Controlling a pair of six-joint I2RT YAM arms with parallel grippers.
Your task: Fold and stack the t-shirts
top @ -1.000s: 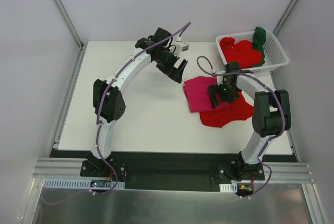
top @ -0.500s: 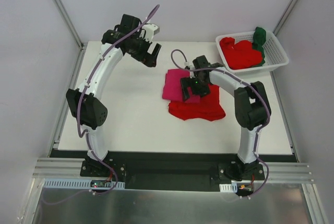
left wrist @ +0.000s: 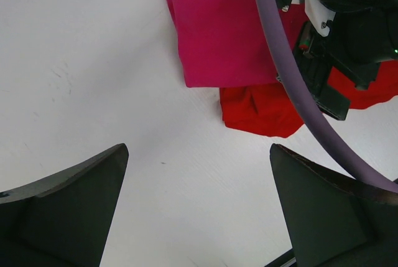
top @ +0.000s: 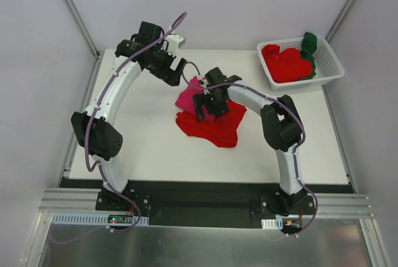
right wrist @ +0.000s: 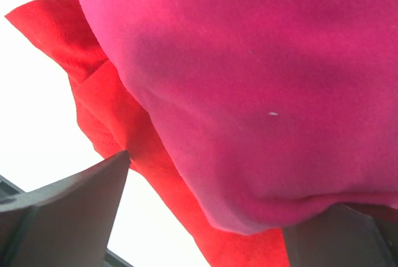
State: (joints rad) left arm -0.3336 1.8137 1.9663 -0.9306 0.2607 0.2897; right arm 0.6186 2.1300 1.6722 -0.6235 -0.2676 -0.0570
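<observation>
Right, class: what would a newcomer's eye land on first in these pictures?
A bright pink shirt lying on a red shirt mid-table, with the right gripper low over them, jaws wide. Next, the white basket at the far right corner, holding red shirts and a green shirt.

Beneath me spreads a matte white tabletop (top: 155, 149), evenly lit and marked only by faint scuffs. Ahead of me and to either side rise plain pale grey walls (top: 205, 5), met at the corners by slanting aluminium posts (top: 73, 12). Behind me a black base plate (top: 199, 195) runs along the table's edge, with a brushed metal sheet (top: 205, 242) past it.
</observation>
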